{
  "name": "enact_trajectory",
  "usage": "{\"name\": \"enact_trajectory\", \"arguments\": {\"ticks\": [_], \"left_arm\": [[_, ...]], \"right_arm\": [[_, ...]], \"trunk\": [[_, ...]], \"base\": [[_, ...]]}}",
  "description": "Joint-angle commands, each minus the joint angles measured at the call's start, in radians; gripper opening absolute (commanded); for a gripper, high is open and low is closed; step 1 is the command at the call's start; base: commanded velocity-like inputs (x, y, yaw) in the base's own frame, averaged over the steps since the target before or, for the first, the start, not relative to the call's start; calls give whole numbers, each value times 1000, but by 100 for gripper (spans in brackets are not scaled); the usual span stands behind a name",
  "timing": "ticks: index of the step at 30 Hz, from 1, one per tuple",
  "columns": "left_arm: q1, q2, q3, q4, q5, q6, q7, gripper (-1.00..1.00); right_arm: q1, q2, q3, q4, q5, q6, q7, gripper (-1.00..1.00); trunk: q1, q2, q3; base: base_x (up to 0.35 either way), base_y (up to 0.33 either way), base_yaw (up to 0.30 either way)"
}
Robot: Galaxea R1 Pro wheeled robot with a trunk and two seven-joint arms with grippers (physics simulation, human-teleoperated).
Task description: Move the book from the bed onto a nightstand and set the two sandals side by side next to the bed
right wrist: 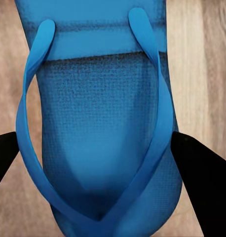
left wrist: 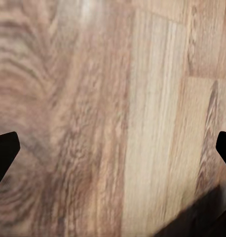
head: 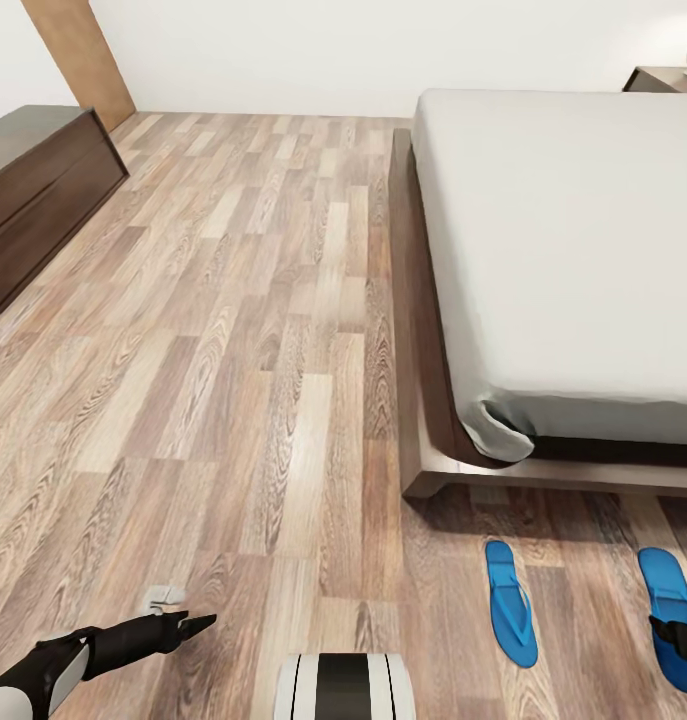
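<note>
On the floor [head: 233, 400] at the bed's [head: 563, 250] foot lie two sandals, apart; the right sandal [right wrist: 100, 123] sits between the right gripper's [right wrist: 100, 168] spread jaws, and the left gripper [left wrist: 113, 153] hovers, jaws spread.

Bright, even, diffuse light; no glare. Soft shadow under bed [head: 503, 470] frame foot, faint ones beside the 2 sandals [head: 510, 603]. Head view w/ wide-angle stretch twd edges, render slightly soft. Left wrist view: floor [left wrist: 113, 118] grain blurred, dark shadow patch in 1 corner. Right wrist view sharper; sole texture crisp, edges soft.
</note>
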Motion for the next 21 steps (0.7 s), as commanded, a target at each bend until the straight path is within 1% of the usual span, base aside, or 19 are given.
{"name": "enact_trajectory", "arguments": {"ticks": [1, 5, 13, 21], "left_arm": [[0, 0, 7, 0, -4, 8, -5, 100], [0, 0, 7, 0, -4, 7, -5, 100], [0, -8, 7, 0, -4, 7, -2, 100], [0, -8, 7, 18, -4, 7, -2, 100]], "right_arm": [[-1, 1, -8, 1, 6, -3, 4, -100], [-1, 4, -8, 2, 6, -3, 2, -100], [-1, 22, -8, 2, 6, -3, 2, -100], [-1, 24, -8, 2, 6, -3, 2, -100]], "trunk": [[0, 0, -1], [0, 0, -1], [0, 0, -1], [0, 0, -1]], "base": [[0, 0, 0], [59, 27, 0], [213, 155, 0], [29, 28, 0]]}}
